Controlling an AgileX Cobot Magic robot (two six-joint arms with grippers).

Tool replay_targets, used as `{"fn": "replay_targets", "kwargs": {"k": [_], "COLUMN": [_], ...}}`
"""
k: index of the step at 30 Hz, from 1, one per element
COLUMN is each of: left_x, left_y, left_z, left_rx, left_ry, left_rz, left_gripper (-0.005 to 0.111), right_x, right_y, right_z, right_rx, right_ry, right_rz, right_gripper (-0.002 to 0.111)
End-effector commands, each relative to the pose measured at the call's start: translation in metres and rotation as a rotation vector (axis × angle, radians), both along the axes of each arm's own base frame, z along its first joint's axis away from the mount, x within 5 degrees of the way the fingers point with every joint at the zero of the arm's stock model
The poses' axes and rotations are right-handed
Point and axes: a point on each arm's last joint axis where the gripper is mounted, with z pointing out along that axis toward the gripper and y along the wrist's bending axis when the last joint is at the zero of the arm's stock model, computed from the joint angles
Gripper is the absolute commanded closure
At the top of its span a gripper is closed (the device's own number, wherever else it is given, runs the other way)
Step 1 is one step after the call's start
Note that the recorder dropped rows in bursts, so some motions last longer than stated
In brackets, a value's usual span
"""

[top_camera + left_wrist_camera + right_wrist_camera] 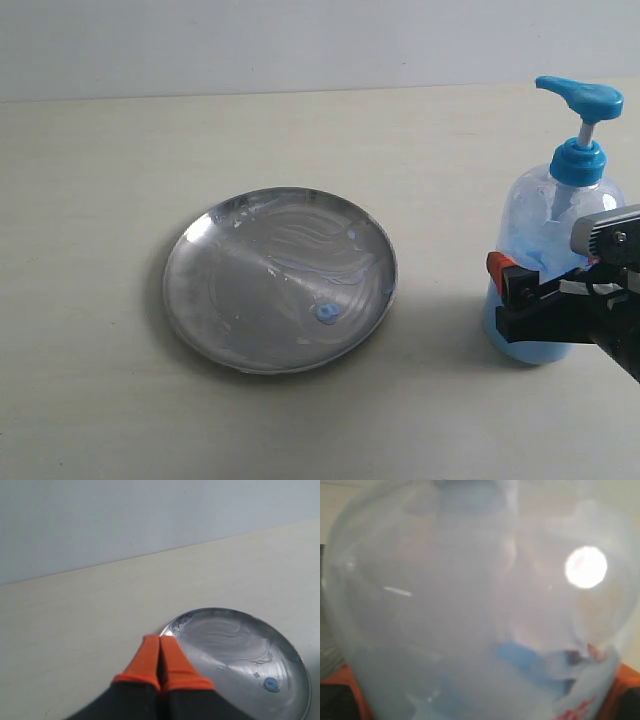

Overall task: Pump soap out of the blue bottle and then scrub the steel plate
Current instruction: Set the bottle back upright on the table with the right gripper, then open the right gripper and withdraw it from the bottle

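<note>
Pale blue soap fills the lower part of the blue bottle (548, 215), which stands upright on the table (100, 400) with its pump head up. I have the right gripper (540, 295) clasped round its lower body. One orange pad (497, 268) presses the side wall in the exterior view, and the other finger is hidden behind the gripper's own body. Through the right wrist camera the bottle (470, 605) fills nearly everything. It sits between the two fingers, with an orange pad (342, 674) showing at each lower corner against its wall, and the picture is too blurred to read the label. A small blue blob of soap (326, 313) lies on the steel plate (250, 290), with whitish smears across the metal around it. The plate lies flat, well apart from the right fingers, out beyond the visible pad. My left gripper (160, 660) has its orange fingers pressed together with nothing between them. Their tips line up with the plate's near rim (172, 627), though they do not touch it. From those fingers the blob (271, 684) sits off to the right.
</note>
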Motion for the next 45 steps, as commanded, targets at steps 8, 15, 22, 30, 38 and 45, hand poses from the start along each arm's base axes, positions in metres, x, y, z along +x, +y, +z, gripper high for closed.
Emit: {"fn": "replay_targets", "kwargs": {"k": [8, 15, 22, 30, 38, 45], "left_x": [0.000, 0.000, 0.000, 0.001, 0.001, 0.001], "left_y": [0.000, 0.000, 0.000, -0.001, -0.001, -0.001], "left_z": [0.003, 0.003, 0.003, 0.005, 0.005, 0.005], "left_rx": [-0.026, -0.026, -0.026, -0.039, -0.042, -0.042], "left_ry": [-0.027, -0.027, -0.027, -0.046, -0.051, -0.051], "left_rz": [0.001, 0.001, 0.001, -0.005, -0.007, -0.007], "left_gripper": [0.107, 0.107, 0.107, 0.107, 0.107, 0.107], "right_x": [0.003, 0.002, 0.001, -0.006, -0.020, -0.034], "right_y": [0.000, 0.000, 0.001, -0.003, -0.006, -0.016], "right_z": [0.007, 0.004, 0.010, 0.022, 0.034, 0.039], "right_rx": [0.064, 0.076, 0.120, 0.126, 0.118, 0.155], "right_ry": [-0.058, -0.023, -0.026, -0.008, 0.049, 0.133], "right_rz": [-0.020, -0.025, -0.022, -0.025, 0.021, -0.043], "right_gripper": [0.004, 0.003, 0.003, 0.003, 0.003, 0.003]}}
